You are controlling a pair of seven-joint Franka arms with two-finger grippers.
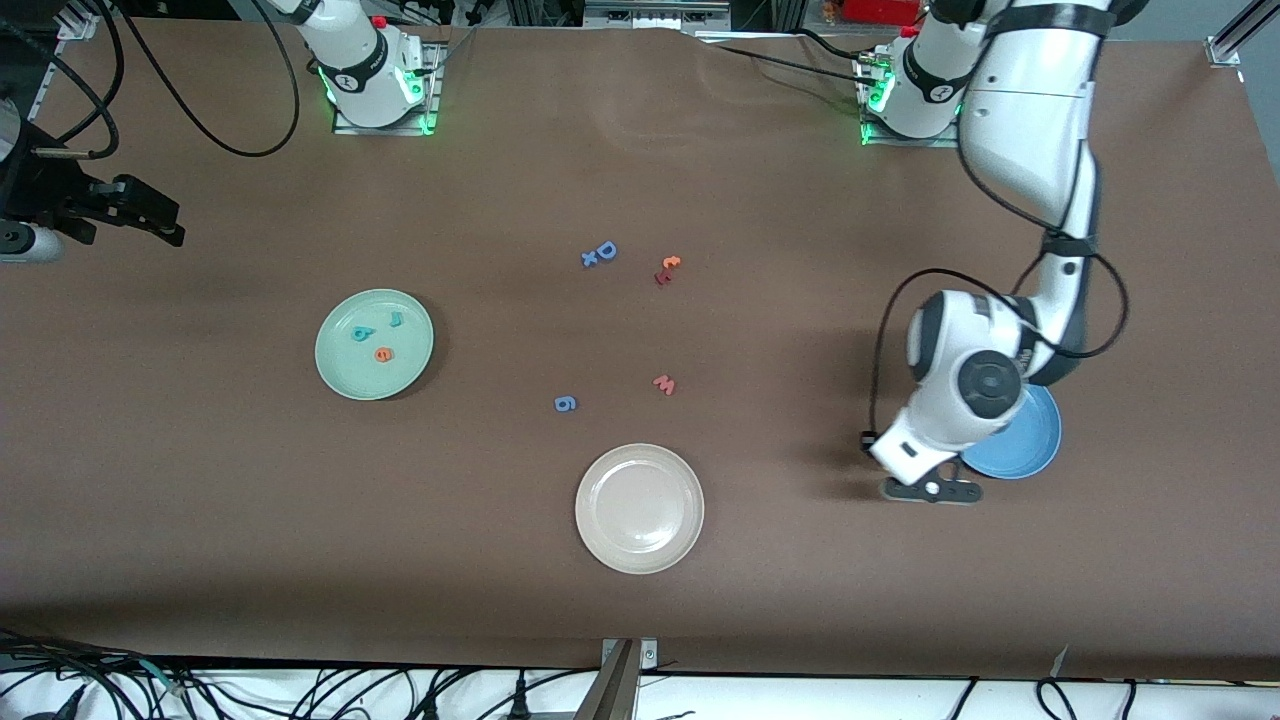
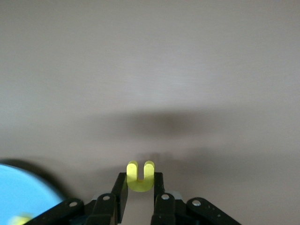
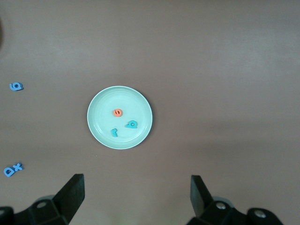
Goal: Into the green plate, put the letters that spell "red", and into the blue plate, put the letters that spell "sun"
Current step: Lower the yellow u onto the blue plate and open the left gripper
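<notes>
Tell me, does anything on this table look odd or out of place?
Nothing stands out. The green plate holds three letters, the left gripper pinches a yellow u beside the blue plate, and stray letters lie flat.

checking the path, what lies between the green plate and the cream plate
Only the blue "g" lies between the green plate and cream plate, as the front view shows.

The left arm's wrist covers a large part of the blue plate [image 1: 1030, 450] in the front view. In the left wrist view the picture's edge cuts this plate, and a yellow scrap [image 2: 19, 219] on it is too blurred to name.
</notes>
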